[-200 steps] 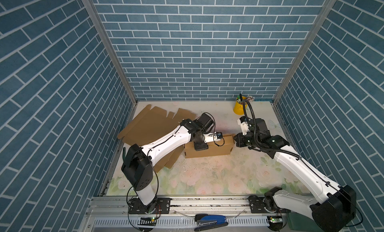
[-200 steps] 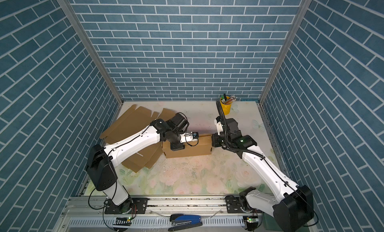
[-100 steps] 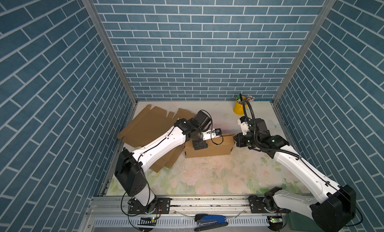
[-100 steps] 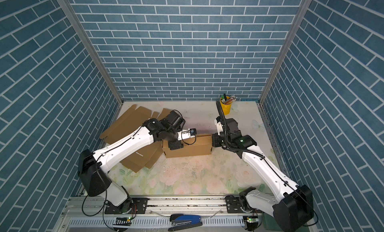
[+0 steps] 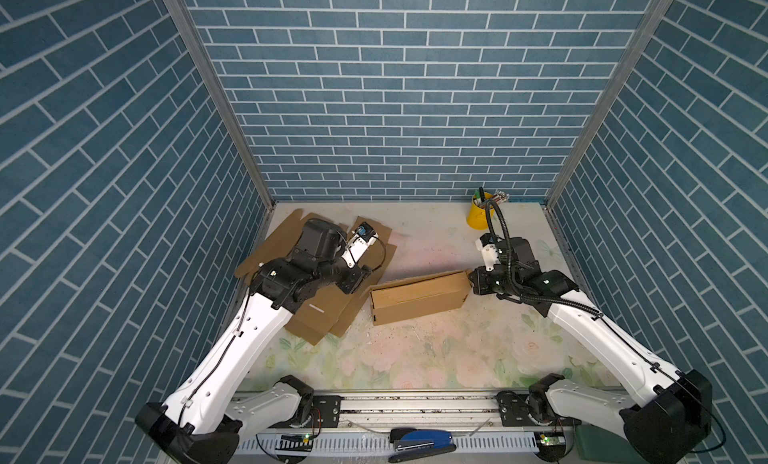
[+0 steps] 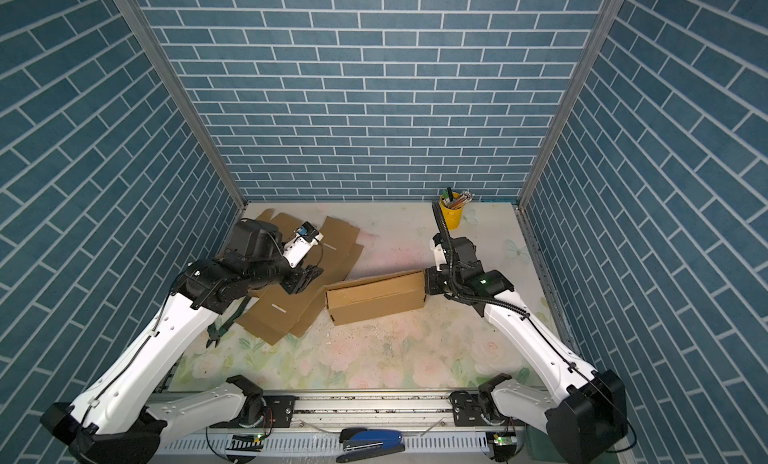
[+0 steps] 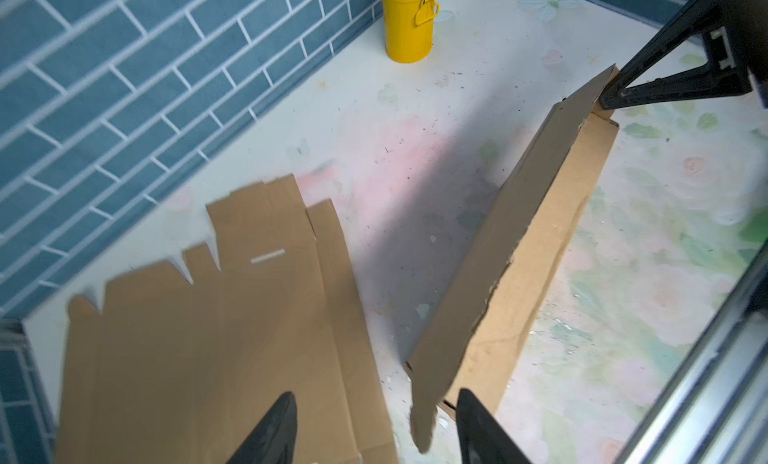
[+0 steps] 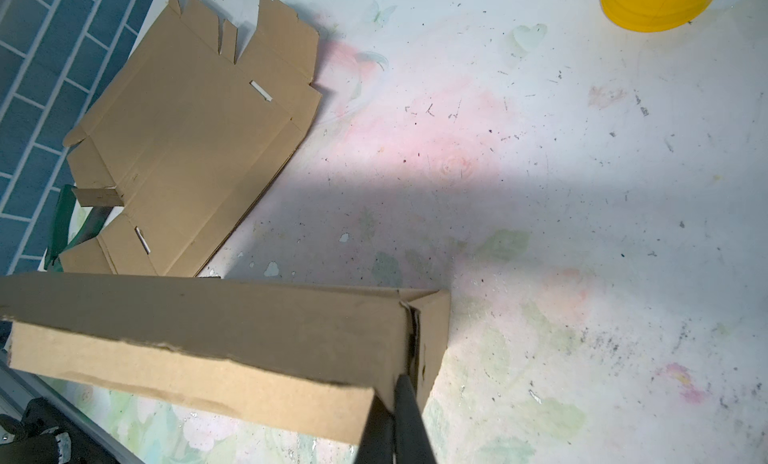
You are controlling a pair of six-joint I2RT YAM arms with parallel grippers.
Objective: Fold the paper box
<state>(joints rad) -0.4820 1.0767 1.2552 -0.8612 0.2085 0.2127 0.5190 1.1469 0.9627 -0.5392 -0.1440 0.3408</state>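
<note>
Your left claw (image 7: 376, 395) hangs open and empty, one finger above the flat cardboard sheets (image 7: 208, 337) and the other just beside the end of the box (image 7: 519, 249). Nothing is pinched between them. In both top views this claw sits at 9 o'clock of the box, close to it but apart. Your right claw (image 8: 400, 385) is closed tight, its tips pressed to the box's opposite end at 3 o'clock. You cannot tell from the wrist view whether any cardboard is caught between the fingers. The box (image 5: 417, 301) lies lengthwise near the middle of the bench (image 5: 415, 358), its long top flap lifted slightly along the far edge. The loose sheets spread from 9 to 10 o'clock of it. A yellow cup (image 5: 477, 217) of pens stands at 1 o'clock by the back wall, and a blue stapler (image 5: 422, 441) rests at 6 o'clock on the front rail.
</note>
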